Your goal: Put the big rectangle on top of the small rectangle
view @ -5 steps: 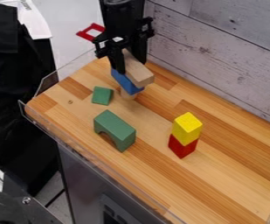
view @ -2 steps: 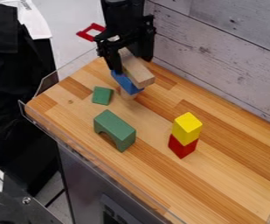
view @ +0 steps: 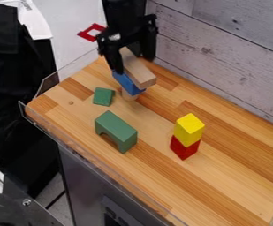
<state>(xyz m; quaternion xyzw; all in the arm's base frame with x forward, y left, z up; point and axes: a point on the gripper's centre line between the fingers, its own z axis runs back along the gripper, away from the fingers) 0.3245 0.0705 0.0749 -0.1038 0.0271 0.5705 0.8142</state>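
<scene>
The wooden block (view: 137, 69) lies on top of the blue block (view: 127, 83), near the back of the worktop (view: 221, 185), with the blue one showing along its left and near sides. Under the blue block's near end is a pale wooden piece (view: 129, 95). The tool (view: 134, 64) hangs down over the far end of the stack, open, one finger on each side of the wooden block; the finger toward the wall stands apart from it, and whether the other touches is unclear.

Just left of the stack sits the small green block (view: 103, 96), with a narrow gap between. Nearer the front is the green arch (view: 116, 131), closer to the worktop's left edge, which has a clear raised rim (view: 73, 151). The yellow block (view: 189, 129) stands on the red block (view: 184, 148) to the right, with a broad gap from the stack. The plank wall (view: 221, 53) bounds the back, leaving the tool less room there than toward the front.

Since the first frame the fingers have spread wider; the blocks lie as they did.
</scene>
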